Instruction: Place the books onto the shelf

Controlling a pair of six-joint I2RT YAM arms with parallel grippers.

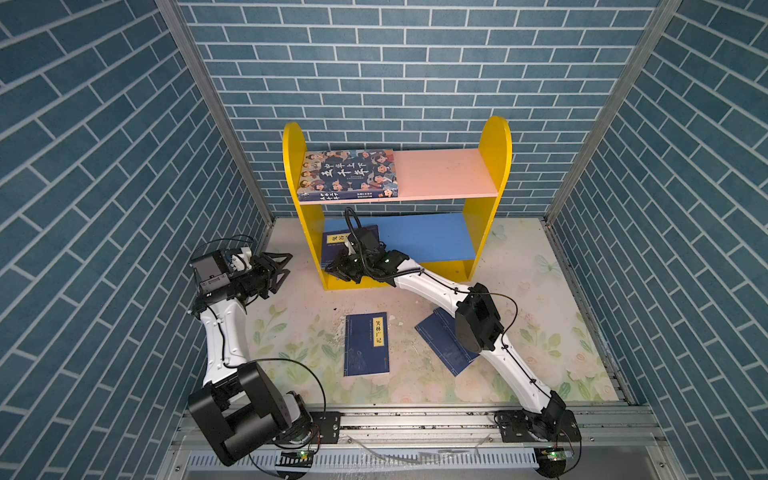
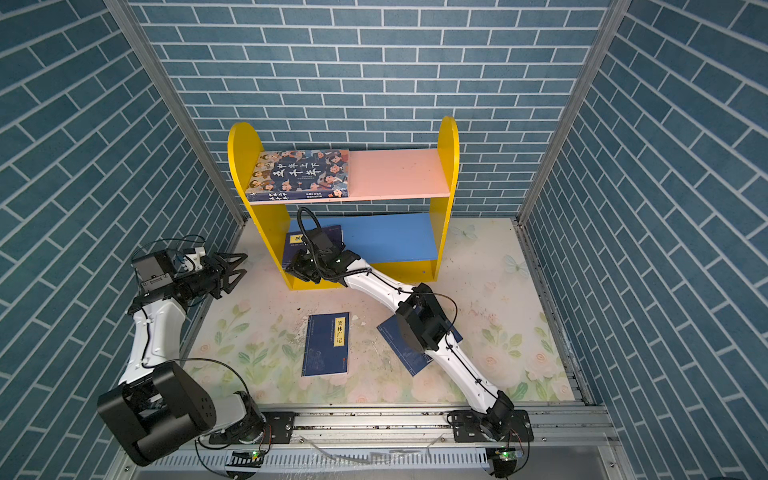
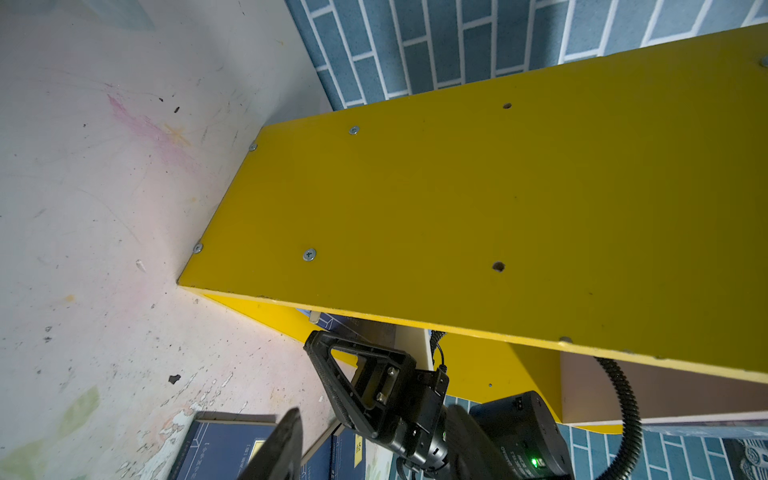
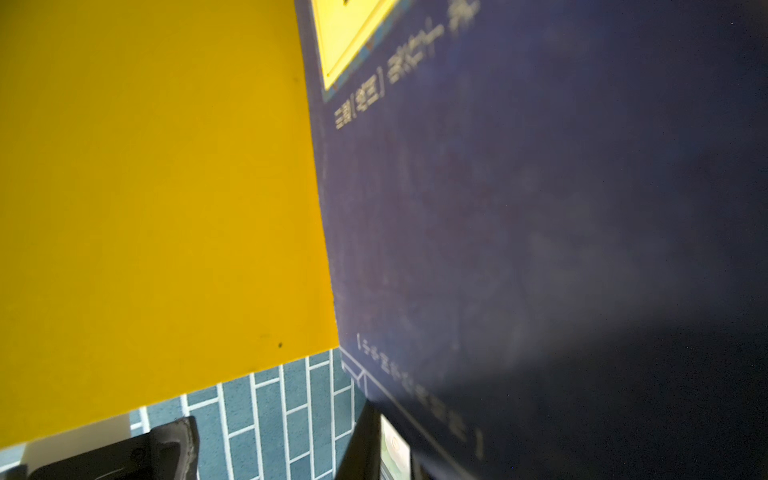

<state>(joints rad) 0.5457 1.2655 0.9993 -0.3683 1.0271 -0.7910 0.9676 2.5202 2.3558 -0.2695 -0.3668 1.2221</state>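
R gripper [image 1: 338, 270] is pinched tight on the near end of a thin navy book [image 1: 332, 249]. The book goes off to the side of the fingers. Its long way points into the shelf [image 1: 293, 166] & it lies flat on the blue board [image 1: 428, 237]. In the right wrist view the book's side edge sits just beside the yellow side wall [image 4: 166, 208], so there's almost no room on that side. I think the job now is to let go. If it turns, the corner could bump that wall.

L gripper [image 1: 284, 267] has its fingers apart w/ nothing in them. It hangs outside the shelf, across the yellow wall from R gripper.

The big faces book [image 1: 347, 172] is up above R gripper, flat on the pink board [image 1: 444, 172].

2 more thin ones lie on the table [image 1: 291, 324], back behind R gripper:
- The middle book [image 1: 366, 345] is about between the 2 arms, long way pointing at the shelf.
- The tilted book [image 1: 436, 340] is partly under the R arm.

L gripper is free, so it's prob. the better one for the middle book.
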